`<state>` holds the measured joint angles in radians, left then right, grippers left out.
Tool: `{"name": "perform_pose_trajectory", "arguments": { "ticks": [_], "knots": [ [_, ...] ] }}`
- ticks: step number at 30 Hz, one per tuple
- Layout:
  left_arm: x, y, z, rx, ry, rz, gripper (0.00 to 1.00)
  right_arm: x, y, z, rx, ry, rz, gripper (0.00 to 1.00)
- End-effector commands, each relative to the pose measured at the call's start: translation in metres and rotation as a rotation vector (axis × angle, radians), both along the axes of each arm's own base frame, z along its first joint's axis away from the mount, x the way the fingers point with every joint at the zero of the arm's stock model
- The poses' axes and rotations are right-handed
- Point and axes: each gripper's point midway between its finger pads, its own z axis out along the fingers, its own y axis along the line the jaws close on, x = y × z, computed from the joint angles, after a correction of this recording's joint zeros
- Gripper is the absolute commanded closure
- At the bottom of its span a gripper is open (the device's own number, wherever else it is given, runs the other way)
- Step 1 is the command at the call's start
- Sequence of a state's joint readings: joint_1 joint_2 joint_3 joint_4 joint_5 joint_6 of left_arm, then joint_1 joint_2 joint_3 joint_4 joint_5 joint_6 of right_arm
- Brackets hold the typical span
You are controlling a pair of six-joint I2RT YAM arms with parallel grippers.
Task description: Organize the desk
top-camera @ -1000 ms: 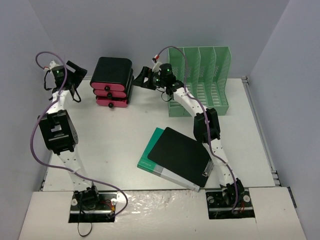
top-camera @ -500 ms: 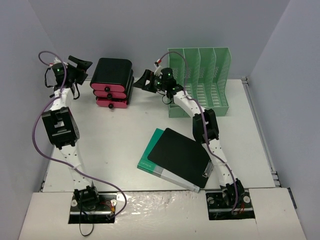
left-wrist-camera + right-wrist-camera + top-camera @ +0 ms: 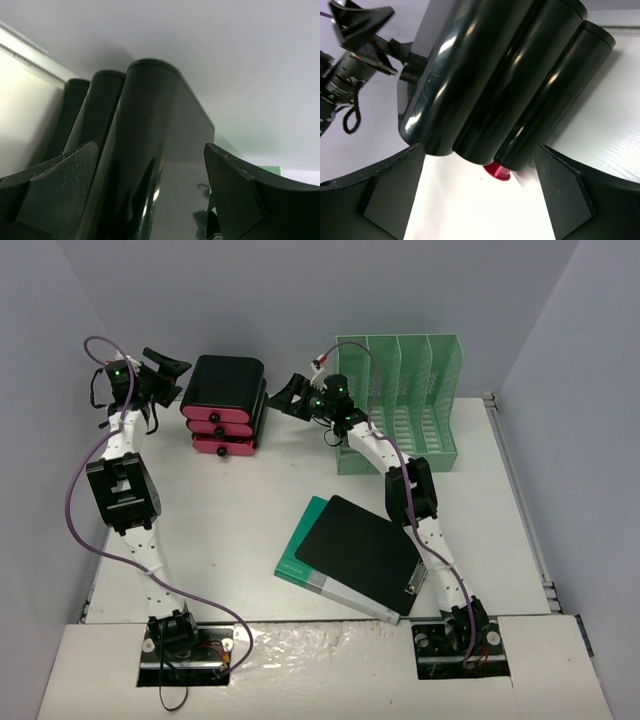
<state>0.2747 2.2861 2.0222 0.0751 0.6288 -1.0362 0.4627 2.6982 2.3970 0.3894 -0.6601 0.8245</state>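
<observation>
My left claw [image 3: 172, 375] & right claw [image 3: 283, 396], both spread wide, flank the glossy black three-drawer box w/ pink fronts [image 3: 225, 390], far-left on the white matte table [image 3: 230, 525]. Prob. pre-squeeze step; next I'd press in evenly from both sides w/o tipping it.

Black drawer unit [image 3: 505, 75] ahead of wide-spread right claw [image 3: 480, 146].
</observation>
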Motion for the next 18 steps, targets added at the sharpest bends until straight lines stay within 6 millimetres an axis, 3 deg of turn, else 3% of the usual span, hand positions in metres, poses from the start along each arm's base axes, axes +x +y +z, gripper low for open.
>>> {"name": "perform_pose_trajectory", "arguments": {
  "ticks": [1, 6, 18],
  "knots": [
    [-0.003, -0.026, 0.03, 0.063, -0.052, -0.088, 0.16, 0.002, 0.001, 0.044, 0.12, -0.104, 0.017, 0.11],
    [-0.005, -0.047, 0.013, 0.066, -0.004, -0.147, 0.16, -0.001, 0.005, 0.042, 0.124, -0.103, 0.027, 0.11],
    [-0.011, -0.077, -0.005, 0.078, 0.038, -0.194, 0.16, 0.003, 0.006, 0.04, 0.133, -0.096, 0.029, 0.11]
  ]
}}
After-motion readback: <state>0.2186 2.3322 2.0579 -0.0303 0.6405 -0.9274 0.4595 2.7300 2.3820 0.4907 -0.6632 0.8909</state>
